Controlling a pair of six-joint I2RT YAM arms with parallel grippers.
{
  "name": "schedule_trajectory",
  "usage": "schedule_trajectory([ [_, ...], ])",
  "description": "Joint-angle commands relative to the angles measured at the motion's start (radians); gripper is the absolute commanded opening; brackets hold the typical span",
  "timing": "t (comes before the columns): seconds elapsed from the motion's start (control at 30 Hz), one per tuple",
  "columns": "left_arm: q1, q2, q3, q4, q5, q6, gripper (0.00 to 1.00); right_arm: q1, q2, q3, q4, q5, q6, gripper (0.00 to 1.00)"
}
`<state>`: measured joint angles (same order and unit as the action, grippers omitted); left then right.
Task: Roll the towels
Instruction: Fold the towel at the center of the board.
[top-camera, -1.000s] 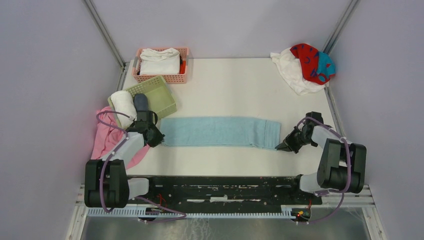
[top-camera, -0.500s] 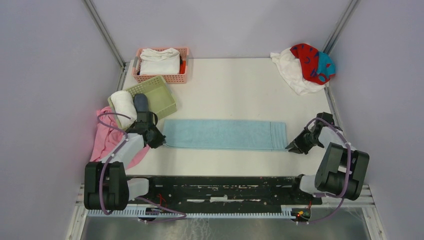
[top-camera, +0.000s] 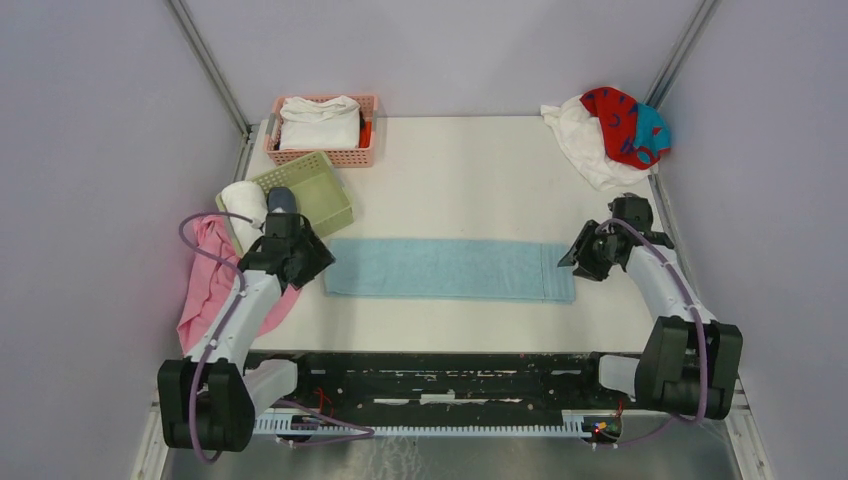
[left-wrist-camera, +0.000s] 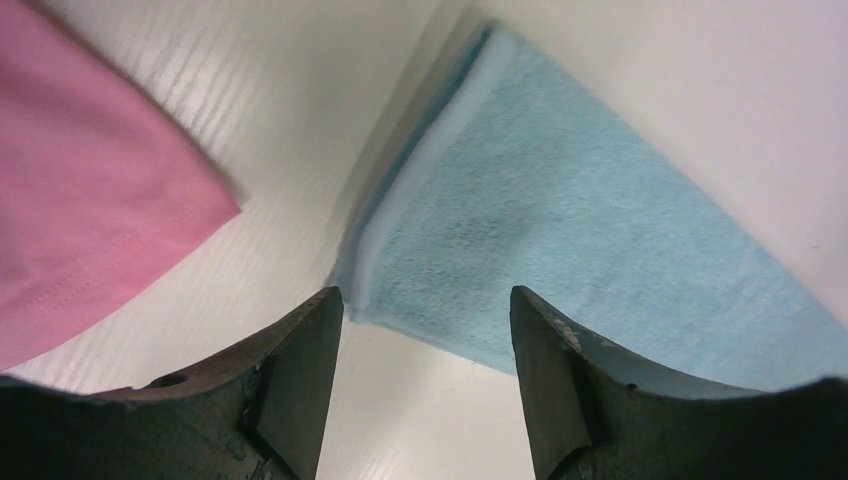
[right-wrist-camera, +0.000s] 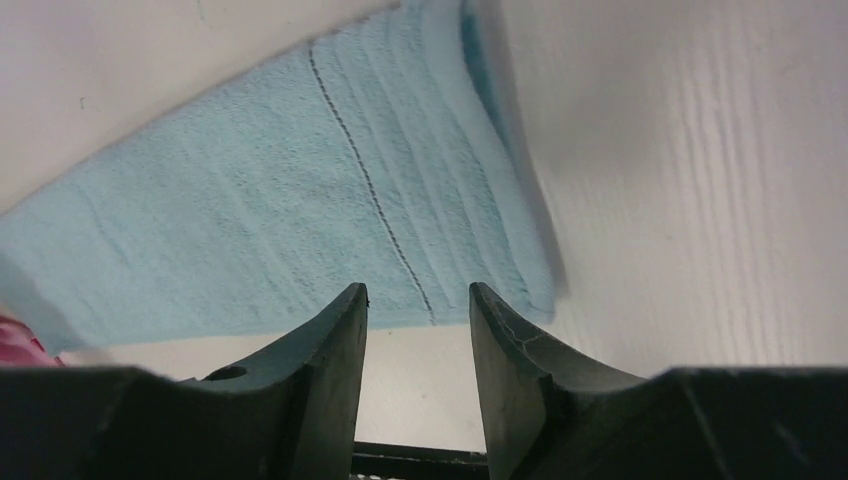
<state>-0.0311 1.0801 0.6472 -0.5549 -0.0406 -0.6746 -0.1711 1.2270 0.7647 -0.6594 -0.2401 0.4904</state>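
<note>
The light blue towel (top-camera: 450, 268) lies flat in a long strip across the middle of the table. My left gripper (top-camera: 318, 262) hovers open just off its left end; the left wrist view shows that corner of the towel (left-wrist-camera: 600, 230) beyond the empty gripper (left-wrist-camera: 425, 295). At the right end my right gripper (top-camera: 572, 258) is also open and holds nothing, with the towel's stitched hem (right-wrist-camera: 300, 200) ahead of the right gripper (right-wrist-camera: 418, 290). A white towel (top-camera: 585, 145) and a red one with teal marks (top-camera: 620, 125) lie crumpled at the back right corner.
A pink basket (top-camera: 345, 157) with a folded white cloth stands at the back left. A green basket (top-camera: 320, 195) lies in front of it, with a white roll (top-camera: 243, 205) and a dark roll (top-camera: 282, 200) in it. A pink cloth (top-camera: 210, 285) hangs over the left edge.
The right gripper pulled the towel's folded right end out flat. Both grippers then opened and let go of the towel; the right one moved away toward the back.
</note>
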Motion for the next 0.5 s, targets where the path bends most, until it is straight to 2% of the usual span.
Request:
schedule_trajectory([
  [0.0, -0.103, -0.011, 0.097, 0.008, -0.032, 0.031, 0.68, 0.053, 0.083, 0.039, 0.15, -0.062, 0.054, 0.5],
  [0.1, -0.195, 0.078, 0.12, 0.057, -0.039, 0.032, 0.66, 0.058, 0.165, 0.041, 0.168, -0.06, 0.054, 0.5],
  [0.27, -0.2, 0.218, 0.085, 0.153, 0.0, 0.027, 0.65, 0.019, 0.375, 0.127, 0.071, 0.01, 0.003, 0.51],
  [0.47, -0.199, 0.314, 0.012, 0.256, 0.052, -0.017, 0.63, -0.053, 0.493, 0.183, 0.081, 0.191, 0.04, 0.5],
])
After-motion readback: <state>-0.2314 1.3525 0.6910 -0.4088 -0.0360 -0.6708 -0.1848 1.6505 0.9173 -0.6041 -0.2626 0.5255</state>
